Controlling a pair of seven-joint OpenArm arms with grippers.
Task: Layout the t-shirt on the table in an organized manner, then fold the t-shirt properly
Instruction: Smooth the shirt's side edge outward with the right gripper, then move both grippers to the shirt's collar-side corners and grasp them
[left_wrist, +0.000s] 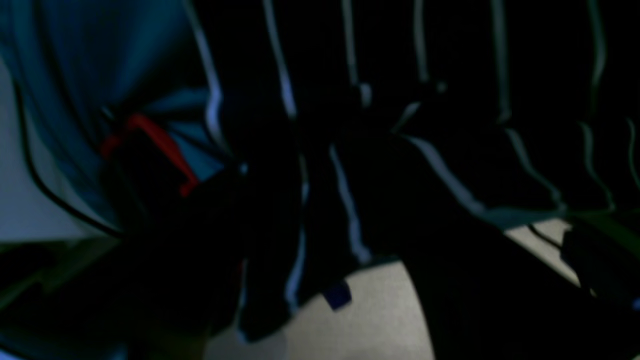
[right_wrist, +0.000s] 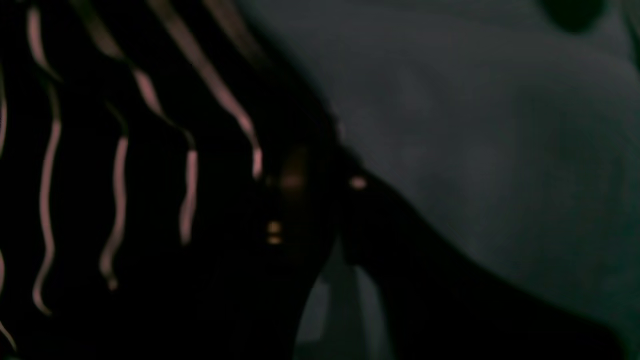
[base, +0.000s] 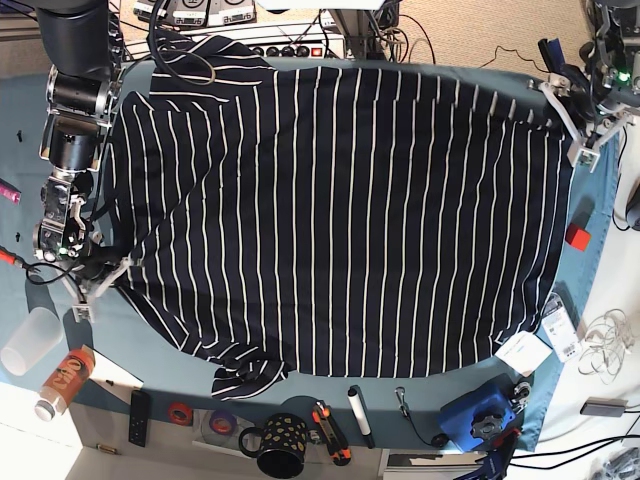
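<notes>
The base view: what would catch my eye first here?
The huge dark striped t-shirt spread nearly flat, covering most of the teal table. Then the two robot arms at opposite ends of it: the right gripper at one shoulder edge, the left gripper at the hem corner.

— What is the t-shirt (base: 330, 220) made of?
— Soft matt cloth, dark with thin white stripes, lightly rippled.
— And the table (base: 590, 260)?
— A plain teal cloth cover, matt too. The mug (base: 282, 445) at its edge looks glossy, the cup (base: 28, 340) like cloudy plastic.
</notes>
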